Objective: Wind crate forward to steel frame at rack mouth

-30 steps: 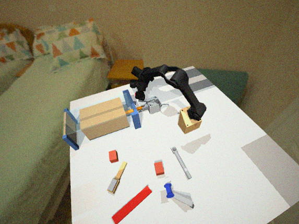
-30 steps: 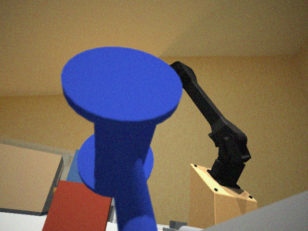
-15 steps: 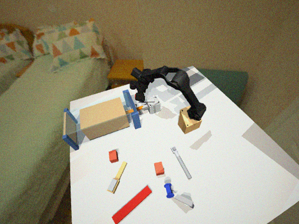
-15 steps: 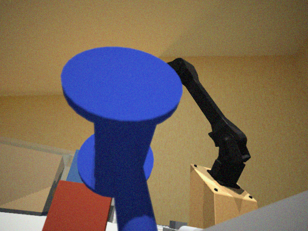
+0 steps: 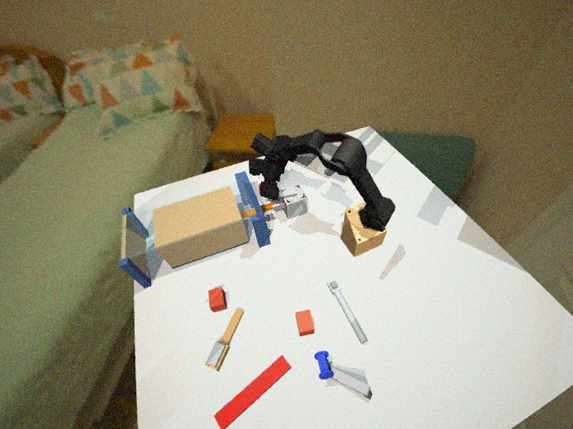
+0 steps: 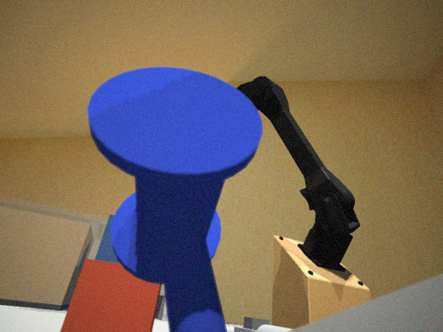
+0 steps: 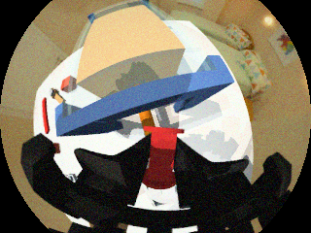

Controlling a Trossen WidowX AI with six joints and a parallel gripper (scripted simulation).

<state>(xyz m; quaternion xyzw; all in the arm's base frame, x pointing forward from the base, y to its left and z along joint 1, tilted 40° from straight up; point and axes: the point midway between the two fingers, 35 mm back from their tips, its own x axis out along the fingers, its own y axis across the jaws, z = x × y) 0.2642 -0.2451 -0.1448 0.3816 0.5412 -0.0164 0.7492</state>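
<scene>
The tan crate (image 5: 198, 220) (image 6: 43, 253) (image 7: 131, 39) sits flat in the clear-panelled cubby, behind the blue frame (image 5: 250, 198) (image 7: 146, 95) at its mouth. A gap shows between crate front and frame in the top view. An orange strap (image 5: 267, 207) (image 7: 146, 119) runs under the frame towards the grey winch (image 5: 295, 205). My gripper (image 5: 268, 195) (image 7: 162, 137) is shut on the red knob (image 7: 163, 141) of the winch handle, just outside the frame on the winch side. The handle's arm reaches back to the winch top. The key in the hole is hidden.
Red blocks (image 5: 217, 299) (image 5: 304, 322), a brush (image 5: 232, 327), a red bar (image 5: 253, 391), a grey wrench-like tool (image 5: 348, 313) and a blue-ended tool (image 5: 324, 364) (image 6: 175, 121) lie on the bench. The arm stands on a wooden block (image 5: 354, 241) (image 6: 291, 286).
</scene>
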